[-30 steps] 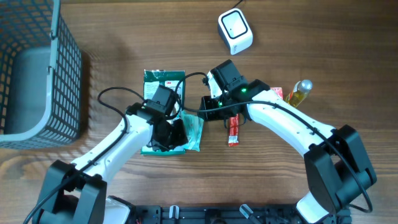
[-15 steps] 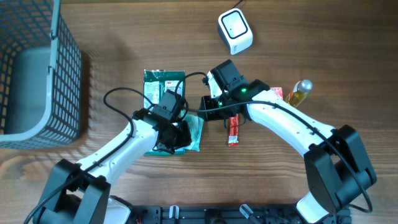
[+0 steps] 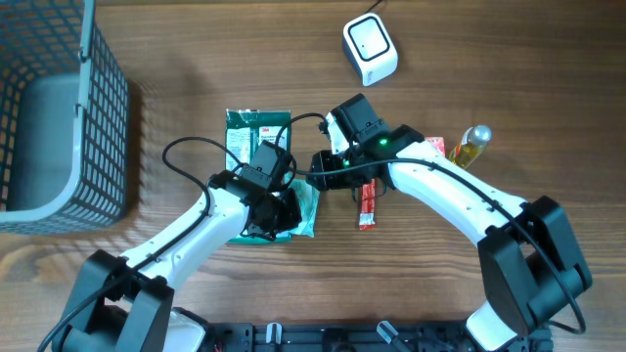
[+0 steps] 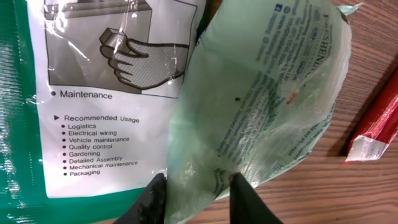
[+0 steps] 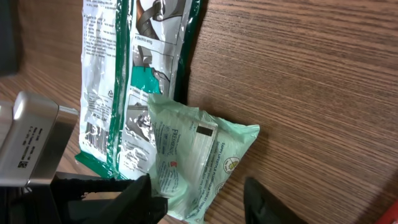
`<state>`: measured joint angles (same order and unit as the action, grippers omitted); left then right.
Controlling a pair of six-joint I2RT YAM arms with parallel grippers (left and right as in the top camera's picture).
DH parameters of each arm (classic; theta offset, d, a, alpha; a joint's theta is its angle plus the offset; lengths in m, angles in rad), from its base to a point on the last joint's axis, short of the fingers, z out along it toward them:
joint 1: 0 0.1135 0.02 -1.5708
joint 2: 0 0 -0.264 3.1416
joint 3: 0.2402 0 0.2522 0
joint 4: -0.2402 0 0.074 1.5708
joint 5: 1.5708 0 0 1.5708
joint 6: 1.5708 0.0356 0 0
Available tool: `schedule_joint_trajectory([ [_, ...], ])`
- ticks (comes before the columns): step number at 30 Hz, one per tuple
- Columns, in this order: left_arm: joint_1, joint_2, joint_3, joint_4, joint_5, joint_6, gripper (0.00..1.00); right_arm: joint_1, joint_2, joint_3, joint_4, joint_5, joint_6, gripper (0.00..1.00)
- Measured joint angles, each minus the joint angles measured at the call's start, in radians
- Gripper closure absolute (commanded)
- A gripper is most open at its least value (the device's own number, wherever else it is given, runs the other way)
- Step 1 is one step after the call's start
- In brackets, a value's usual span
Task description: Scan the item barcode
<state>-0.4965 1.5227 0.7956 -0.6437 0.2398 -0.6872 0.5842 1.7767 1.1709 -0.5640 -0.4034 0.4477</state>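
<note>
Wooden table [image 3: 509, 59] fills my overhead feed. The grey mesh basket [image 3: 98, 117] sits at the far left corner, and I see only its grey floor inside. Mid-table lies the dark green glove pack [image 3: 256, 132], flat. The pale green pouch [image 3: 305, 200] overlaps its right edge. My left gripper [image 4: 198, 199] is closing on the pouch's lower edge. My right gripper [image 5: 202, 199] stands spread just beside the pouch, holding nothing. The white scanner [image 3: 370, 49] sits well apart at the far edge. A red sachet [image 3: 367, 205] and a small bottle [image 3: 471, 145] lie to the right.
</note>
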Motion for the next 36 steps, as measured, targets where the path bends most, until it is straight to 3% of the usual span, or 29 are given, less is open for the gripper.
schedule_joint_trajectory([
  [1, 0.0, 0.0, 0.0, 0.002, -0.003, -0.002, 0.96, 0.0, 0.0, 0.0, 0.0, 0.0, 0.0, 0.35],
  [9, 0.0, 0.0, 0.0, 0.013, -0.034, -0.004, 0.96, 0.0, 0.0, 0.0, 0.001, 0.039, 0.056, 0.35],
  [12, 0.0, 0.0, 0.0, 0.029, -0.039, -0.004, 0.96, 0.0, 0.0, 0.0, 0.0, 0.046, 0.07, 0.44],
  [15, 0.0, 0.0, 0.0, 0.064, -0.048, -0.004, 0.96, 0.0, 0.0, 0.0, 0.0, 0.049, 0.083, 0.66],
  [24, -0.021, 0.0, 0.0, 0.088, -0.035, 0.027, 0.96, -0.042, -0.013, 0.0, -0.025, -0.014, 0.041, 0.67],
  [29, -0.063, 0.0, -0.002, 0.134, -0.006, 0.035, 0.96, -0.05, -0.045, 0.0, -0.042, -0.077, -0.001, 0.94],
  [36, -0.082, 0.001, -0.002, 0.129, -0.018, 0.035, 0.96, -0.056, -0.047, 0.0, -0.054, -0.094, -0.008, 0.96],
])
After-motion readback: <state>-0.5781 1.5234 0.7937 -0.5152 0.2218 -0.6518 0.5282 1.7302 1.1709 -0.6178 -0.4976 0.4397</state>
